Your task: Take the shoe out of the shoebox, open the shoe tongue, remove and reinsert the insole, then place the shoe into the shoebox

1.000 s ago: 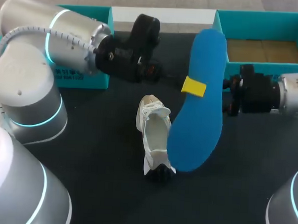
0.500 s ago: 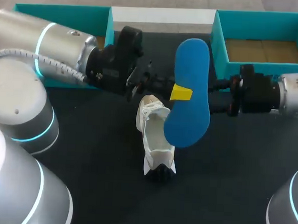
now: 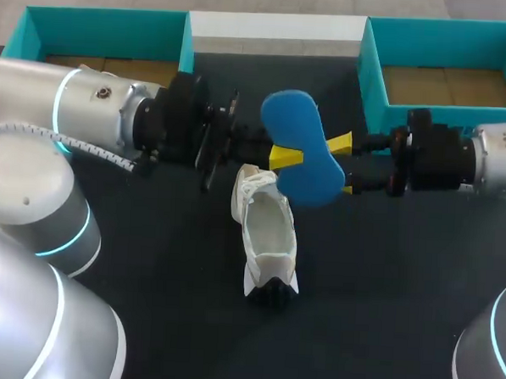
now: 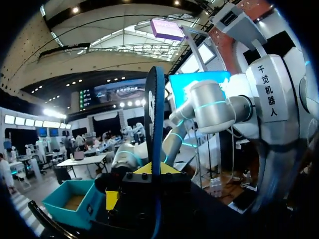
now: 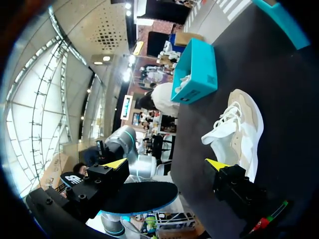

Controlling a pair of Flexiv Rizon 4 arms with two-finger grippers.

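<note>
A blue insole [image 3: 295, 124] hangs above the table's middle, with my left gripper [image 3: 280, 157] shut on it. In the left wrist view the insole [image 4: 154, 114] stands edge-on between the fingers of that gripper [image 4: 152, 170]. My right gripper [image 3: 346, 167] stands open to the right, and the insole's near end reaches in between its yellow tips. The right wrist view shows the insole's dark upper face [image 5: 139, 196] low between the spread fingers of the right gripper [image 5: 167, 164]. The white shoe [image 3: 266, 228] [image 5: 239, 127] lies on the black table below the insole and also ahead of the right gripper.
A teal shoebox [image 3: 446, 60] stands open at the back right, just behind my right arm. A second teal box [image 3: 104, 29] sits at the back left behind my left arm, and it shows in the right wrist view [image 5: 195, 69].
My left arm has swung the insole left and back, turning it from lengthwise over the shoe to a foreshortened, steeply tilted pose. The right arm and the shoe have stayed put.
</note>
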